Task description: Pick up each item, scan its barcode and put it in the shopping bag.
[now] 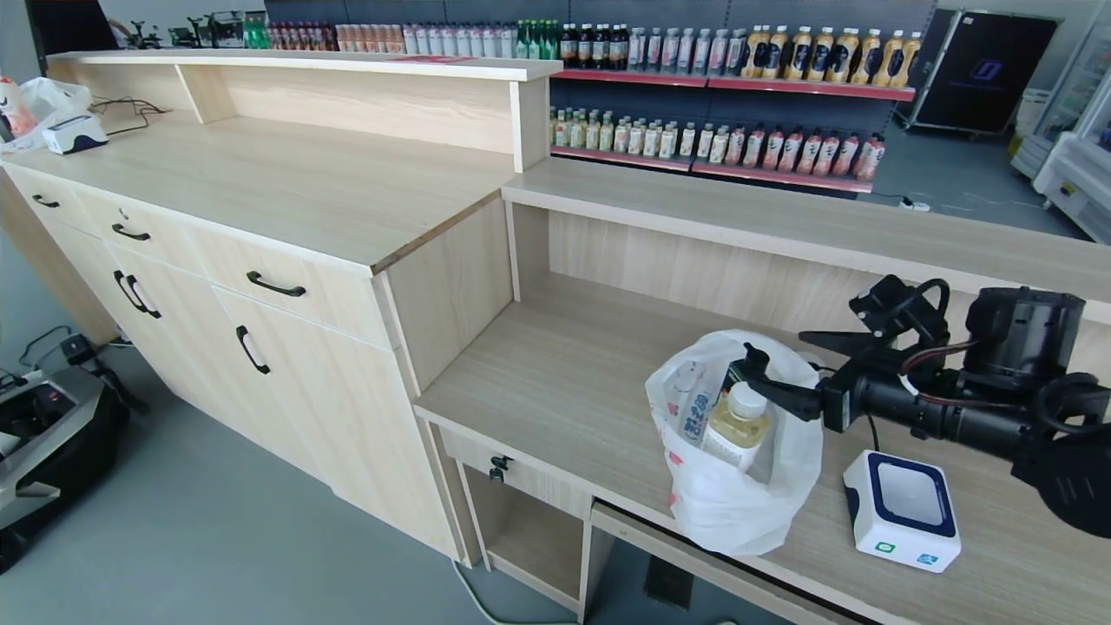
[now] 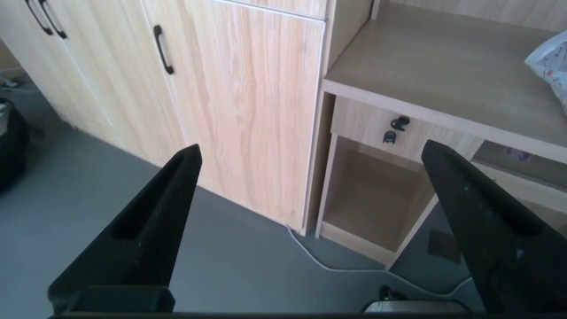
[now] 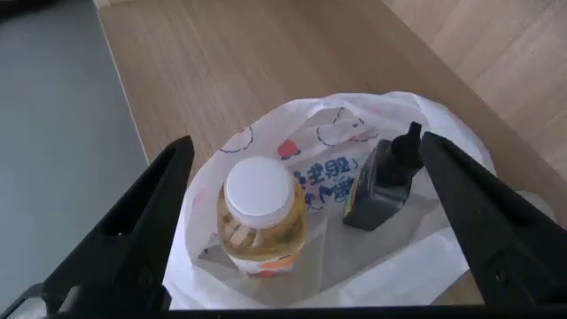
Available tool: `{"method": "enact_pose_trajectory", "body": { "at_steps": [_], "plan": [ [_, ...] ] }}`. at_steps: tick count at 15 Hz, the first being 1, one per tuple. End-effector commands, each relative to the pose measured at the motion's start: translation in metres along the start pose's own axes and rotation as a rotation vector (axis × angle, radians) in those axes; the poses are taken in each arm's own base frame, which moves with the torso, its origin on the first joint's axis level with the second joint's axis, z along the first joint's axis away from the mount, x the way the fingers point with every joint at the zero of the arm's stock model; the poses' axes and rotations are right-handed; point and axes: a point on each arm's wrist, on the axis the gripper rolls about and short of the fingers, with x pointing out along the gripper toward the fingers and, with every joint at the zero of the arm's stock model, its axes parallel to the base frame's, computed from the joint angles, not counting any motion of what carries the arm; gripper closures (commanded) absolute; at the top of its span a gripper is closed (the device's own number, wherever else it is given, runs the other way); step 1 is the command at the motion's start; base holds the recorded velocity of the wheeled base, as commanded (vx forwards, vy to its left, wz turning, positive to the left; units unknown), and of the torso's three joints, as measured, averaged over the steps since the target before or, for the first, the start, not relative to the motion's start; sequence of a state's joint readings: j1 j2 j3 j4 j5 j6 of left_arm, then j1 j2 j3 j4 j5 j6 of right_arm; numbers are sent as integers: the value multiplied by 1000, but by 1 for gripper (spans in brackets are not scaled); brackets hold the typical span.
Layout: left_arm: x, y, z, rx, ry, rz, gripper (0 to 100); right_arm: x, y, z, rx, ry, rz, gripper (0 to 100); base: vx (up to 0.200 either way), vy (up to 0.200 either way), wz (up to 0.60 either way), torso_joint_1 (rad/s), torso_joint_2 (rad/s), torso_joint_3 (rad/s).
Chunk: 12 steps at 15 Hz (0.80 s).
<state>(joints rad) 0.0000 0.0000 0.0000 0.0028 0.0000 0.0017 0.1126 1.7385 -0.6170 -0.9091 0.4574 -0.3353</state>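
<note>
Here, right claw (image 3: 307,146) wide apart, empty, above shopping bag (image 1: 738,503); scanner (image 1: 903,508) beside.

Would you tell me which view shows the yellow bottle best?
The right wrist view: it looks straight down into the shopping bag at the yellow bottle. The head view gives its side, partly behind plastic; the left wrist view faces cupboards.

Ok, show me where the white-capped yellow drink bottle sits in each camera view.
Head view: the yellow drink bottle stands in the shopping bag on the lower counter, just ahead of the right gripper.
Left wrist view: not in it; a bit of the bag lies on the counter.
Right wrist view: seen cap-up inside the bag, beside a dark container.
Shared landmark: the white shopping bag.
</note>
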Motion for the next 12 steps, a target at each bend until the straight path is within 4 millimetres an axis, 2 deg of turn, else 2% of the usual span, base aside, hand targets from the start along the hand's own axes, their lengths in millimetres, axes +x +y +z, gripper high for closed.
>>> {"method": "enact_pose_trajectory", "body": {
  "at_steps": [1, 2, 5, 7, 10, 12],
  "plan": [
    [0, 0, 0, 0, 0, 0, 0, -46, 1, 28, -49, -85, -84, 0, 0, 0, 0, 0, 0, 0],
    [0, 0, 0, 0, 0, 0, 0, -54, 0, 33, -57, -89, -121, 0, 0, 0, 0, 0, 0, 0],
    [0, 0, 0, 0, 0, 0, 0, -75, 4, 49, -64, -84, -196, 0, 0, 0, -600, -74, 123, 71],
    [0, 0, 0, 0, 0, 0, 0, -99, 6, 65, -73, -96, -293, 0, 0, 0, -600, -190, 371, 156],
    [0, 0, 0, 0, 0, 0, 0, -126, 12, 72, -53, -71, -386, 0, 0, 0, -600, -201, 365, 165],
    [0, 0, 0, 0, 0, 0, 0, -142, 17, 76, -26, -68, -489, 0, 0, 0, -600, -71, 141, 63]
  ]
}}
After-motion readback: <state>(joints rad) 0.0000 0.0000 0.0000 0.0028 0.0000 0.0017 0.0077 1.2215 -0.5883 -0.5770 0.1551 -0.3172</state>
